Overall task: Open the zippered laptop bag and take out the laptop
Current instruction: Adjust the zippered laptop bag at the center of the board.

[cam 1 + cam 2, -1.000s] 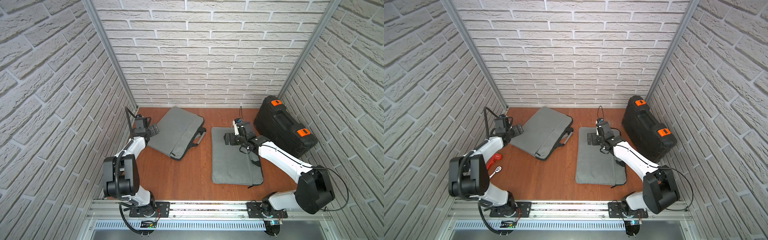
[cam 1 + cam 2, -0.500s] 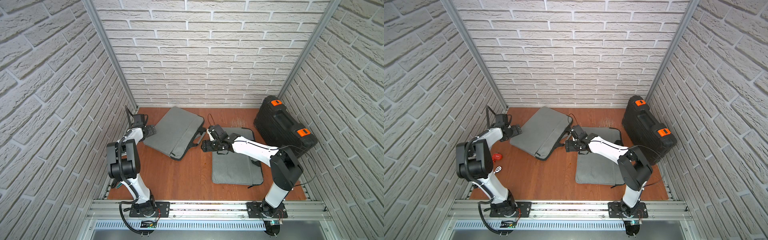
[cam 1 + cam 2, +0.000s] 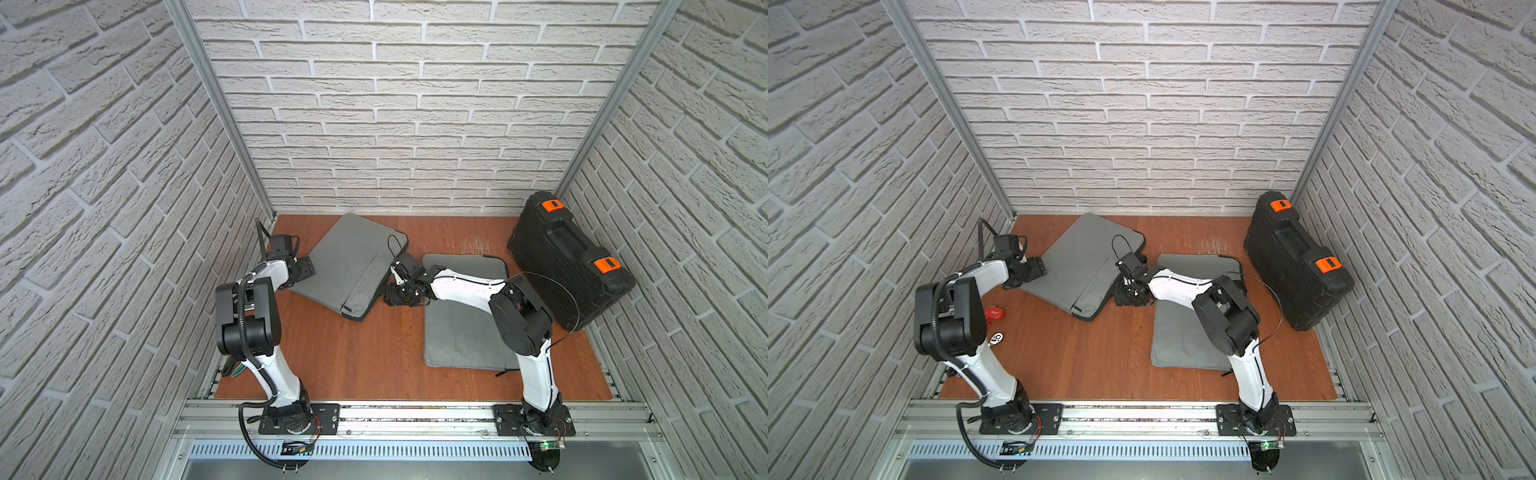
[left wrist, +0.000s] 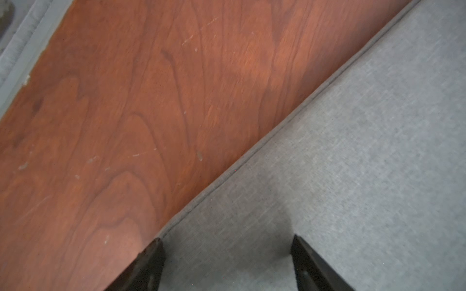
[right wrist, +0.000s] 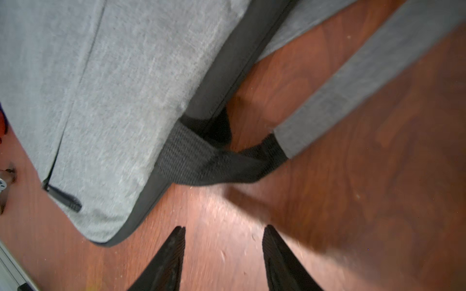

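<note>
i am looking at the laptop bag [image 3: 349,262], a flat grey woven-cloth rectangle with rounded corners. it is lying askew on the reddish wood-grain table [image 3: 353,357], between my two arms' ends.

the left fingers [image 3: 305,269] are sitting at the bag's long edge opposite its handle. in the left wrist view the two black wedge-shaped tips are standing wide apart and gripping nothing. one is over the bag's thin piped seam [image 4: 243,155] and one is over plain cloth. whether they are touching the cloth i cannot tell.

the right fingers [image 3: 395,296] are hanging just beside the bag's handle side. in the right wrist view their ribbed black tips are standing parted with only bare wood between them, holding nothing. near them the black ribbed webbing [image 5: 201,158] is twisting out from the bag's dark side band. it is joining a grey cloth-sleeved grip [image 5: 365,83] that is lying on the wood. a small black zip pull [image 5: 64,197] is resting on the bag's face near a rounded corner.

a grey felt-like pad [image 3: 461,332] is lying flat just beside the bag's handle side, under the right arm. a ribbed black hard-plastic case [image 3: 569,262] with orange latches is sitting beyond that pad, well apart from the bag. in a top view a red object [image 3: 994,312] and a small round silvery piece [image 3: 997,337] are lying off the bag's other side, by the left arm.
</note>
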You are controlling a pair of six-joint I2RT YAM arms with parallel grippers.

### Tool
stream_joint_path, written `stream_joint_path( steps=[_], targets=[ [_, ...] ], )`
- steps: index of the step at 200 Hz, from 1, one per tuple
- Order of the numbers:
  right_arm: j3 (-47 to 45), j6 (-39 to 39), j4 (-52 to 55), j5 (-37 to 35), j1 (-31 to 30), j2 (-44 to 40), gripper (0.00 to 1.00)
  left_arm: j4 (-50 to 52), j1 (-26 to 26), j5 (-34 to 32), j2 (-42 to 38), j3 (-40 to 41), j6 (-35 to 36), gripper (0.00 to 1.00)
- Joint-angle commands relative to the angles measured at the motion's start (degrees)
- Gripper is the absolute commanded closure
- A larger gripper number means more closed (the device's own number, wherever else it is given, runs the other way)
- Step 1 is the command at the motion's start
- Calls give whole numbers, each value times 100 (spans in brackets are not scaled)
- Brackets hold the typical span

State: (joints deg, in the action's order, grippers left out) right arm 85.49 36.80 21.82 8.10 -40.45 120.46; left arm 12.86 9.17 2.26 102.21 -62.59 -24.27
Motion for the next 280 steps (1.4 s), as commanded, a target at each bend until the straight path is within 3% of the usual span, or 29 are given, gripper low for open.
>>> stream_joint_path(
  steps=[1,22,60,117,134,189,221,280],
  targets=[
    [410,-108,1,57,-10,201,55,84,-167,248,-216,332,-172,25],
    [700,-231,167,13,19,437,61,22,-306,242,-382,547,-250,30],
    [974,-451,247,-36,148,652,61,-188,-515,215,-811,1032,-587,39],
    [1425,-1025,434,163,447,929,62,-397,-643,47,-1646,1692,-1061,39],
    [1493,-1159,631,187,508,826,62,-376,-653,-64,-1938,1836,-1198,35],
    [20,-1086,449,-153,460,-550,55,212,-653,-472,-3128,2135,-1474,29],
    [-931,-835,182,-410,115,-1341,55,268,-662,-267,-3566,2410,-1608,29],
    [-1117,-736,-90,-1123,-1028,-1355,49,-250,-726,-169,-3011,2497,-1708,29]
  ],
)
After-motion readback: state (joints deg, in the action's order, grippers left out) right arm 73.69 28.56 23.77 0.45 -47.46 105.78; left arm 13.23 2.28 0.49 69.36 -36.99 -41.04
